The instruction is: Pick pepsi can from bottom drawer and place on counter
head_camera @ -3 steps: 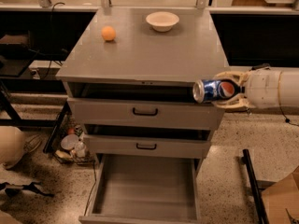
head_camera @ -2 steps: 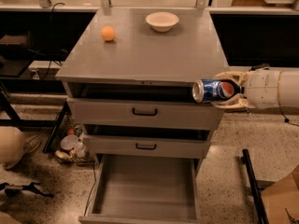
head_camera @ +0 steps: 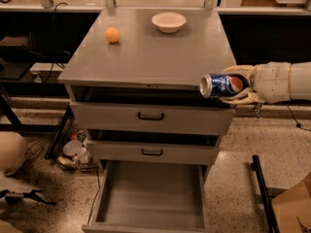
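My gripper (head_camera: 232, 85) comes in from the right on a white arm and is shut on the pepsi can (head_camera: 221, 85). The blue can lies on its side with its silver end facing left, held in the air at the front right corner of the counter (head_camera: 146, 57), about level with its edge. The bottom drawer (head_camera: 150, 198) is pulled far out below, and its bare grey floor holds nothing.
An orange ball (head_camera: 112, 35) and a white bowl (head_camera: 168, 22) sit at the back of the counter. The two upper drawers with black handles (head_camera: 150, 116) stand slightly open. Clutter lies on the floor at the left (head_camera: 73, 152). A black bar (head_camera: 262, 193) lies at the right.
The gripper with the can has risen slightly and edged left toward the counter's corner. A white object has come into view at the top left; nothing else has moved.
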Robot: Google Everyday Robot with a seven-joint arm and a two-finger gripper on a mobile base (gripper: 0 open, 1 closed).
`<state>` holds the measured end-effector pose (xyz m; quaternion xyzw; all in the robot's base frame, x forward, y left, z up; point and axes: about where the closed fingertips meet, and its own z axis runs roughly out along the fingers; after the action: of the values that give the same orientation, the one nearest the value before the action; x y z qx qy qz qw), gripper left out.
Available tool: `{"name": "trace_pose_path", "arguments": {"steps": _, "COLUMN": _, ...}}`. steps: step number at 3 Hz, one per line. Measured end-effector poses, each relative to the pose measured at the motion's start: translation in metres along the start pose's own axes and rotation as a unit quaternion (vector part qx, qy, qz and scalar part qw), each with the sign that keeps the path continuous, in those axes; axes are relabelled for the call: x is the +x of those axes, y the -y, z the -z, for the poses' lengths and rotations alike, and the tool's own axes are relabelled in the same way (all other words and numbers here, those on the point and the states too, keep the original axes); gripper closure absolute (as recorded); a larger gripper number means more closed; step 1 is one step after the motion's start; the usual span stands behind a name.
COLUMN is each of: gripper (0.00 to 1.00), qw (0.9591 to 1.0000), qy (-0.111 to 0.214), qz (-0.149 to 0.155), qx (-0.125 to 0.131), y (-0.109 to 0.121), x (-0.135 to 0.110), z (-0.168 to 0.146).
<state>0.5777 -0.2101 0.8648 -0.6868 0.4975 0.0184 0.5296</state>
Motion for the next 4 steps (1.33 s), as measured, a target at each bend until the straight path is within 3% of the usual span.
{"name": "trace_pose_path", "arguments": {"steps": 1, "gripper": 1.00, "qw": 0.9972, "qy": 0.018, "qz": -0.033, "qx": -0.064, "y": 0.031, "x": 0.015, "z": -0.019}}
{"name": "trace_pose_path", "arguments": {"steps": 2, "gripper": 1.00, "qw": 0.9895, "qy": 0.001, "qz": -0.062, "qx": -0.130, "y": 0.046, "x": 0.030, "z": -0.035}}
{"name": "trace_pose_path", "arguments": {"steps": 3, "gripper": 1.00, "qw": 0.9828, "qy": -0.039, "qz": -0.079, "qx": -0.162, "y": 0.067, "x": 0.044, "z": -0.041}}
{"name": "trace_pose_path", "arguments": {"steps": 4, "gripper": 1.00, "qw": 0.9805, "qy": -0.064, "qz": -0.082, "qx": -0.167, "y": 0.087, "x": 0.050, "z": -0.042}}
